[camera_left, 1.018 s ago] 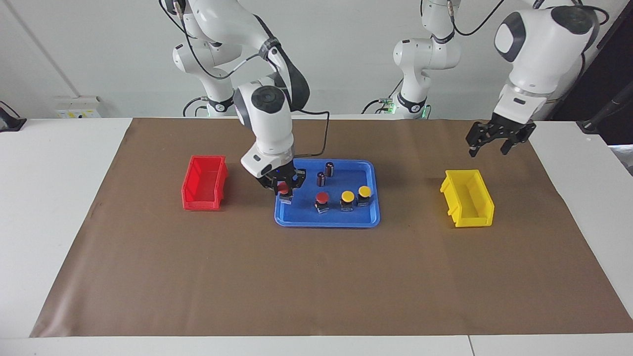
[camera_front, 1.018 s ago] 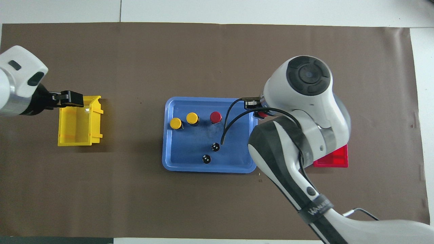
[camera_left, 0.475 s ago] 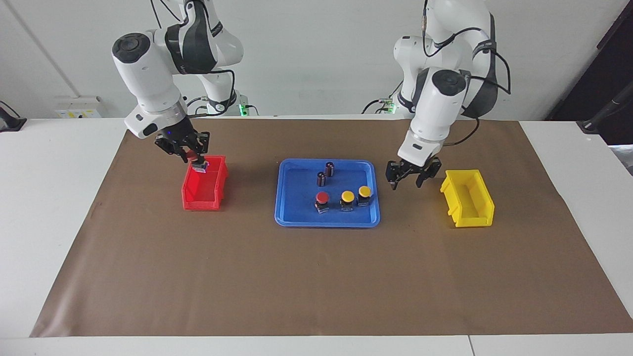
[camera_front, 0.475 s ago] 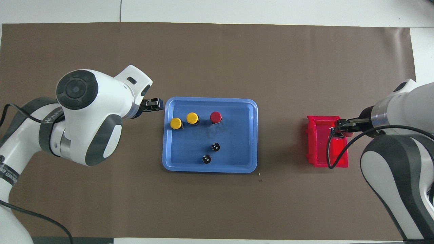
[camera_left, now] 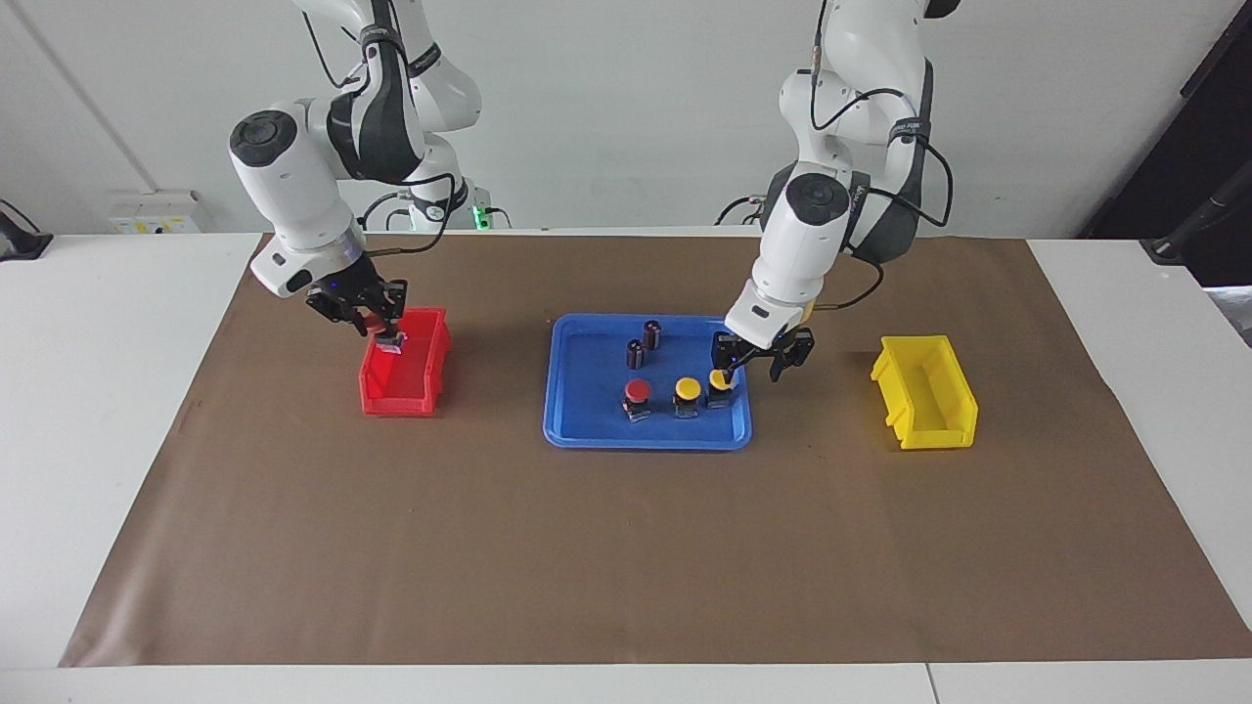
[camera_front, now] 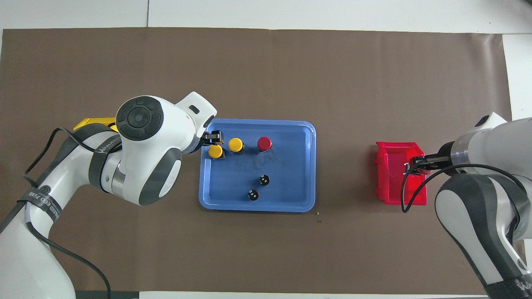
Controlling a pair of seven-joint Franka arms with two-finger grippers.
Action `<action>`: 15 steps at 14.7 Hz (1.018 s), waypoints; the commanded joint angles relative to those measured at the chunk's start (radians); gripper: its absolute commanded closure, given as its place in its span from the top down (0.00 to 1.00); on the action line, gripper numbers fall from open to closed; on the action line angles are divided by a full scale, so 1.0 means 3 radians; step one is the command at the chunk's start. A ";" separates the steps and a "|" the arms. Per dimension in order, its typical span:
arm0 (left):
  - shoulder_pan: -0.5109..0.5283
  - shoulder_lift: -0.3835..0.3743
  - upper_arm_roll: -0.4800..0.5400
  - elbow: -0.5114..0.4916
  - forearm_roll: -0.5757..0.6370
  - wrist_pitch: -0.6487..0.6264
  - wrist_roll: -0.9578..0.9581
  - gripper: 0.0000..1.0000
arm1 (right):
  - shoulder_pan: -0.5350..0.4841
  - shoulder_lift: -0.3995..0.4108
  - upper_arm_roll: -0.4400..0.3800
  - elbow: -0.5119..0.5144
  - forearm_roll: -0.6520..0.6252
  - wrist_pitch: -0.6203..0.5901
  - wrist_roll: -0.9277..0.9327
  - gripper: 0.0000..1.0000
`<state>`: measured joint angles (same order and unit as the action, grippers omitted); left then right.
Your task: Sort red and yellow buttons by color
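Facing view, one end to the other: the right gripper (camera_left: 377,318) was over the robot-side end of the red bin (camera_left: 401,386), pinching the held red button (camera_left: 391,337). A sec earlier it had been down in the blue tray (camera_left: 587,430) closing on that button, so the 1st red looked near drop-off but not yet released.

In the tray stood the second red button (camera_left: 637,391), the middle yellow button (camera_left: 688,389) and the end yellow button (camera_left: 721,379), w/ two dark cylinders (camera_left: 651,332) nearer the robots.

The left gripper (camera_left: 750,367) had come over from the yellow bin (camera_left: 924,430) to that end yellow button. Its fingers were spread, one beside the cap, no grip yet; prob. the next pick.

Overhead view hid most of the yellow bin under the left arm; facing view showed it whole and empty, and showed the held button above the red bin, not in it.
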<state>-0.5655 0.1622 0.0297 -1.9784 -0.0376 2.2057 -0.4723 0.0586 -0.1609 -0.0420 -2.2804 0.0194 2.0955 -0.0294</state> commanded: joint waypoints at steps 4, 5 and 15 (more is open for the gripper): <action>-0.0135 0.0103 0.0054 0.0029 -0.0074 0.0118 0.0045 0.77 | -0.0047 -0.0046 0.0038 -0.0385 0.0007 0.0347 -0.0158 0.25; -0.0140 0.0114 0.0054 0.0029 -0.0074 0.0118 0.0045 0.77 | -0.0037 -0.0046 0.0038 -0.0411 0.0007 0.0438 -0.0142 0.25; -0.0160 0.0180 0.0049 -0.0017 -0.0074 0.0098 0.0086 0.77 | 0.0009 -0.0036 0.0038 -0.0657 0.0007 0.0572 -0.0158 0.25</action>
<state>-0.5964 0.2148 0.0298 -1.9791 -0.0378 2.2254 -0.4675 0.0635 -0.1596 -0.0320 -2.4520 0.0186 2.2451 -0.0476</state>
